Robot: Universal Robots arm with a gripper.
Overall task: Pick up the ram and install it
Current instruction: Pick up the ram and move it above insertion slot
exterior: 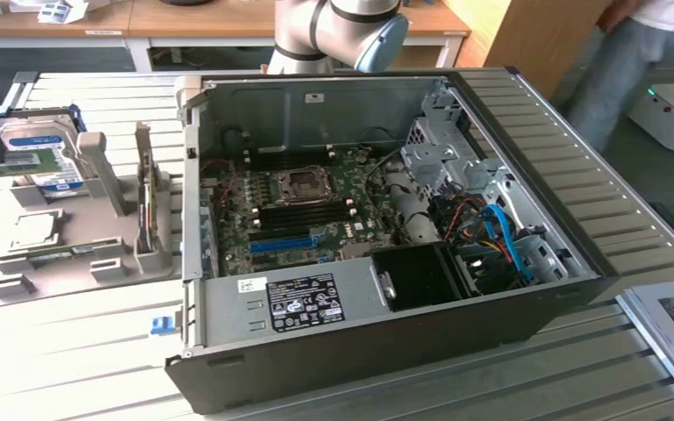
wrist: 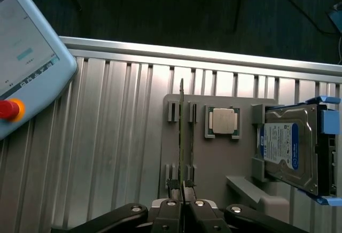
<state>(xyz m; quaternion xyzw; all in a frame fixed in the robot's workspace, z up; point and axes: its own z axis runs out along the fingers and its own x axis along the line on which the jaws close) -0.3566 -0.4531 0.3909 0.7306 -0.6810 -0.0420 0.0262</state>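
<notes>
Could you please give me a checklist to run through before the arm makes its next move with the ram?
1. Hand shut on the ram, which runs edge-on out from between its fingertips: ok.
2. Ram lifted clear of the grey holder: cannot tell.
3. Computer case open, motherboard exposed: ok.
4. Memory slots beside the processor socket free: ok, they look empty.
5. Surroundings free of people: not ok, a person stands past the case at the exterior view's right.
</notes>
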